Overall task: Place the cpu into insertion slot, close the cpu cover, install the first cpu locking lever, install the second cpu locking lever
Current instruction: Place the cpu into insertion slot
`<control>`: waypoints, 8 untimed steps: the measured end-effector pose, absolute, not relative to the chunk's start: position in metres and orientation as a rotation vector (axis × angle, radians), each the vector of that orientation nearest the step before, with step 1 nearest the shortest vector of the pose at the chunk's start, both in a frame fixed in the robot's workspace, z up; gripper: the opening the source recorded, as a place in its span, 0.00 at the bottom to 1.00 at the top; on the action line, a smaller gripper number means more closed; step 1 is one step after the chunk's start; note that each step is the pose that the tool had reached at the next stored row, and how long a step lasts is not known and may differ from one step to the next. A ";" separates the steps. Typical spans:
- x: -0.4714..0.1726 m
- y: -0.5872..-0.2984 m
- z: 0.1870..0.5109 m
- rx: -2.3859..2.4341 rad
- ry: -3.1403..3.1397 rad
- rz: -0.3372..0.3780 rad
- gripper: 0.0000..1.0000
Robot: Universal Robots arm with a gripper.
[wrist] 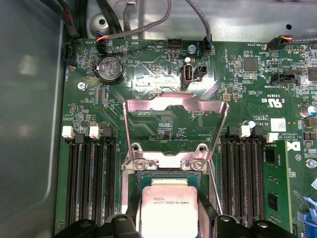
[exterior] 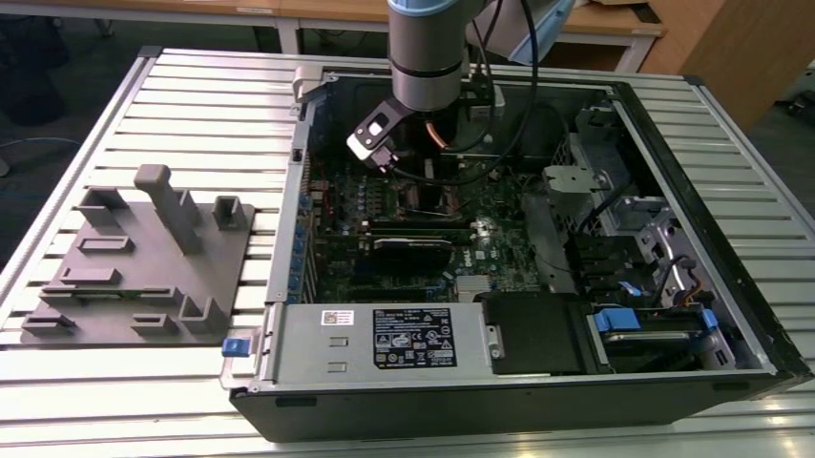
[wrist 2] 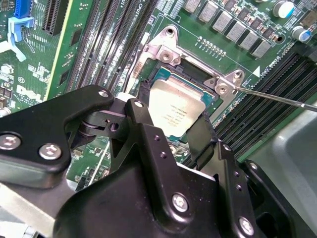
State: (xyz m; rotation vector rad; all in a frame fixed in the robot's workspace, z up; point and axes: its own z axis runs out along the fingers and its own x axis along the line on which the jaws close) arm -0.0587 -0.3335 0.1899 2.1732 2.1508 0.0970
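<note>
Hovering over the socket area, the gripper (wrist 2: 172,119) is pinching the cpu (wrist: 168,210) by two opposite edges, with a black finger (wrist 2: 203,136) on each side. The chip is sitting over the insertion slot (wrist: 166,178), silver top up, but I'm not able to tell whether it's fully seated or just above it. The cpu cover (wrist: 143,105) is standing swung open, hinged at the slot's edge farthest from the gripper, with green motherboard (wrist: 148,74) showing through its window. A thin lever rod (wrist 2: 277,97) is sticking out free from one corner of the slot's frame. In the exterior view the arm (exterior: 427,48) is reaching down into the open computer case (exterior: 535,391), toward 12 o'clock inside it. A grey fixture block (exterior: 140,277) is lying on the slatted table (exterior: 128,401) at 9 o'clock from the case.
</note>
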 end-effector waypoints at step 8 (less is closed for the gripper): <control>-0.059 -0.333 0.190 2.173 2.151 0.097 0.54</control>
